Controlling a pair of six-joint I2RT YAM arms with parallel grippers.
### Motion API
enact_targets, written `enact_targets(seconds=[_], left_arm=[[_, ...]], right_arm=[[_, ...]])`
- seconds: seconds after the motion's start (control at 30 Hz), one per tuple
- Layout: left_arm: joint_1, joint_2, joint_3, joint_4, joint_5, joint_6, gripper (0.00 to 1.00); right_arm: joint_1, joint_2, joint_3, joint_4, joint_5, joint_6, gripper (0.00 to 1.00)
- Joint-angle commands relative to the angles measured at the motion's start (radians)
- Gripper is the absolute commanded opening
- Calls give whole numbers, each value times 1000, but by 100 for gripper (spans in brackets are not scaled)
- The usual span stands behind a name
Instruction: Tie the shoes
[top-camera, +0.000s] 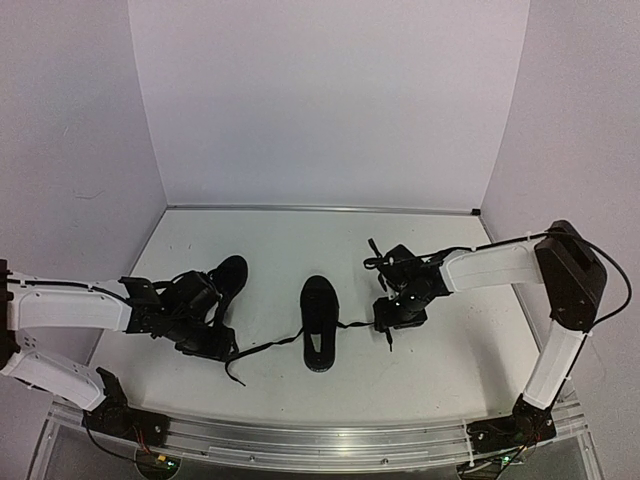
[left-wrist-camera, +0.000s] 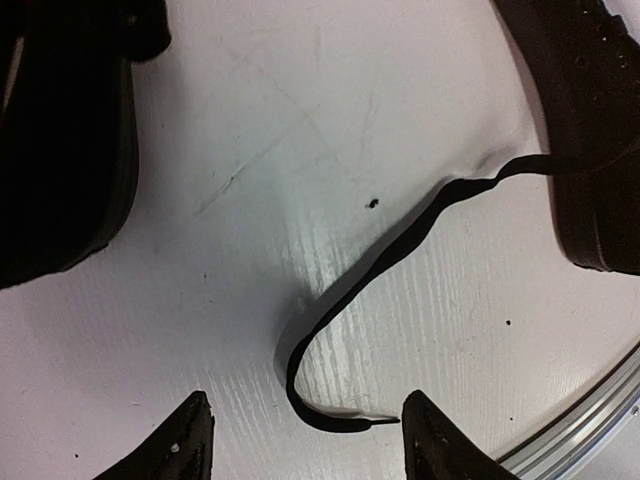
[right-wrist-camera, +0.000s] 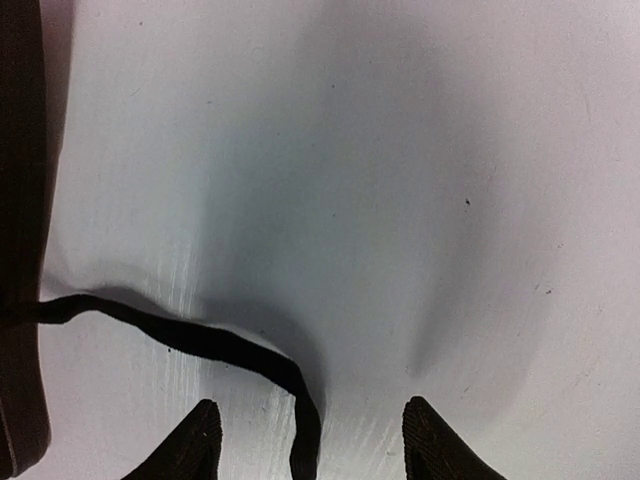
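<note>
On the white table (top-camera: 430, 390), closed in by pale walls (top-camera: 330, 100), we see two arms reaching inward from the near edge, the left arm (top-camera: 70, 310) and the right arm (top-camera: 495, 268).

Between them lie the shoes, both black and both resting on the table top. The left shoe (top-camera: 232, 272) sits just beyond the left arm's wrist, which partly covers it. The middle shoe (top-camera: 318, 315) lies front to back near the centre of the table, well apart from its mate.

Next in size come the tools. We find the left gripper (left-wrist-camera: 305, 445) low over the table, just left of the middle shoe, with its fingers spread and nothing pinched. The right gripper (right-wrist-camera: 310, 445) hangs just right of that same shoe, likewise spread and pinching nothing.

Smallest are the laces. The left lace (left-wrist-camera: 400, 240) leaves the middle shoe, curves across the table and ends in a hook whose tip lies between the left gripper's fingertips (left-wrist-camera: 190, 440), flat on the surface. The right lace (right-wrist-camera: 200, 340) leaves the shoe's other side, snakes over the table and passes between the right gripper's fingertips (right-wrist-camera: 435, 445), about midway.
</note>
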Motion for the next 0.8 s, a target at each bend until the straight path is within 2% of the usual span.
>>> enact_targets(seconds=[0.0, 0.27, 0.5, 0.63, 0.7, 0.77], left_arm=[[-16, -3, -32, -21, 17, -63, 60], [-59, 50, -81, 69, 86, -106, 54], [-107, 201, -36, 115, 19, -119, 49], [-115, 229, -21, 114, 10, -133, 43], [-116, 221, -22, 99, -19, -140, 33], [-116, 199, -19, 78, -43, -141, 20]], right_arm=[[-6, 41, 40, -3, 24, -30, 56], [-11, 48, -3, 17, 15, -28, 50], [-11, 35, -57, 43, -16, -16, 42], [-11, 15, -95, 61, -30, -5, 29], [-11, 0, -110, 64, -34, 0, 17], [-11, -40, -124, 65, -36, 9, 3]])
